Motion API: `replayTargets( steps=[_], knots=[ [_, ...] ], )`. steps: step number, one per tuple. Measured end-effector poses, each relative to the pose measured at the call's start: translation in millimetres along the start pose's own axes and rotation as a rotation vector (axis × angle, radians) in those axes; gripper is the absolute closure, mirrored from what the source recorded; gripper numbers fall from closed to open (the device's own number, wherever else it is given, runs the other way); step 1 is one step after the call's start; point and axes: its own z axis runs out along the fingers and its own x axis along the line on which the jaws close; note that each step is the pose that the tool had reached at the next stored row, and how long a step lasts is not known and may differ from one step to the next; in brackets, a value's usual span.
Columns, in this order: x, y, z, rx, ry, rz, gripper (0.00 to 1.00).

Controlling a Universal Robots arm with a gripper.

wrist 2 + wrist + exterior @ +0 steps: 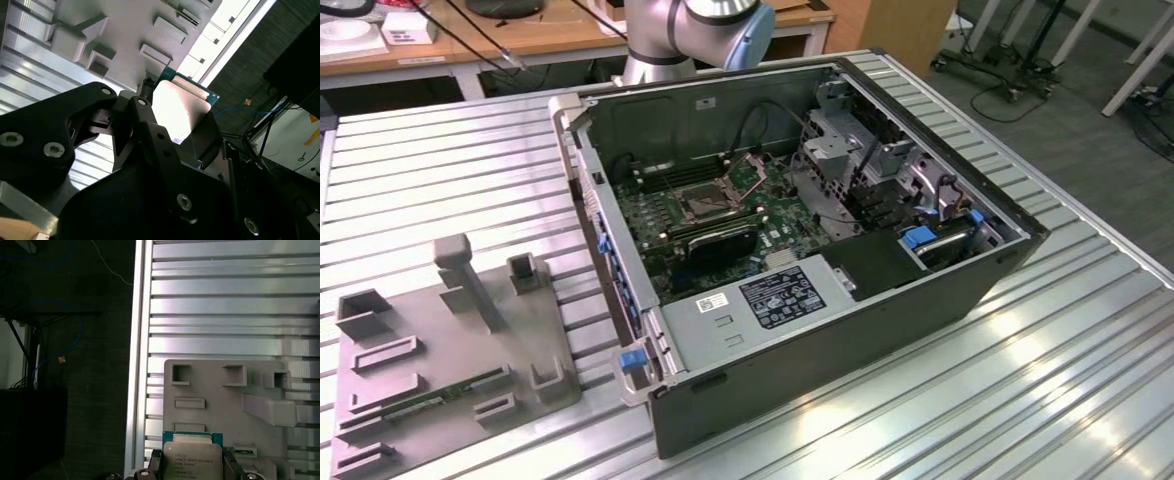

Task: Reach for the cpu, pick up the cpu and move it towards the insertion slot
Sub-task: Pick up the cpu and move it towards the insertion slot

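**End effector** (193,464): black, two-fingered; clamped on the cpu (192,452), one finger against each of two opposite edges, seen in both wrist views.

**Cpu:** flat square chip, silvery face, green rim; held clear above the near edge of the grey tray (220,400), face toward the first wrist view's camera.

**Grey tray:** on the ribbed metal tabletop (427,180), at the exterior view's left; a green memory stick (434,395) lies in one recess.

**Insertion slot** (703,203): dark square socket with a metal frame, on the green board inside the open computer case (854,330), beside the tray.

**Arm** (694,30): rises behind the case.
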Motion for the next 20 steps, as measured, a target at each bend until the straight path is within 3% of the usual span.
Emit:
replayTargets(
  steps=[11, 15, 20],
  knots=[
    [0.4, 0.7, -14.7, 0.0072, 0.0001, 0.0, 0.45],
    [-0.2, 1.0, -15.6, 0.0097, 0.0002, 0.0, 0.45],
    [-6.1, 0.9, -15.7, 0.0097, 0.0002, 0.0, 0.45]
  ],
)
